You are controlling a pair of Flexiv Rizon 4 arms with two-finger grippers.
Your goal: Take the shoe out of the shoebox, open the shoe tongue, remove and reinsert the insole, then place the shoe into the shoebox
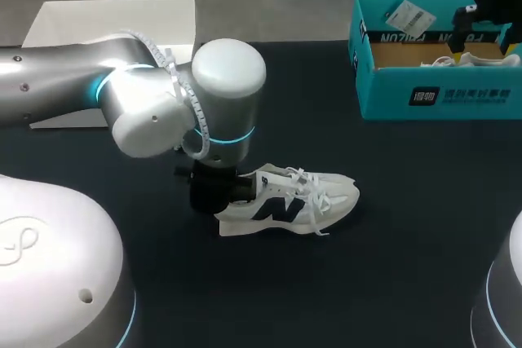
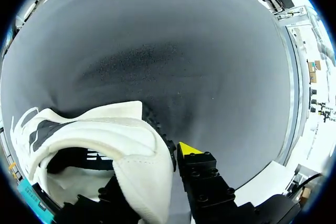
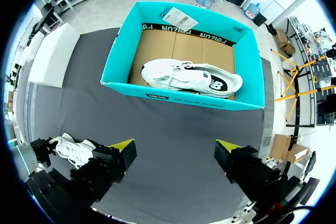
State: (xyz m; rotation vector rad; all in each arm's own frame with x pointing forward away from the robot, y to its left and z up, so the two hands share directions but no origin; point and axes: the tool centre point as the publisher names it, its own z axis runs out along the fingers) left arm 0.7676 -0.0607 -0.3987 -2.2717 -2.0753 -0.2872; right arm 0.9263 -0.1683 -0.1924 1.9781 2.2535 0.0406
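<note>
left hand pinching shoe heel; right hand spread (above shoebox with white tag)

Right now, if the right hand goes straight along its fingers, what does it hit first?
Likely the shoebox, at its near wall, or the white shoe lying inside. Nothing stands between it and the open right hand; depth is unclear.

Left arm hangs over the heel of the shoe, blocks that end from above; toe and lace side open. Table bare between shoe and shoebox. Shoebox top open, second shoe lies across its middle, floor bare behind it. White box far left, well apart.
</note>
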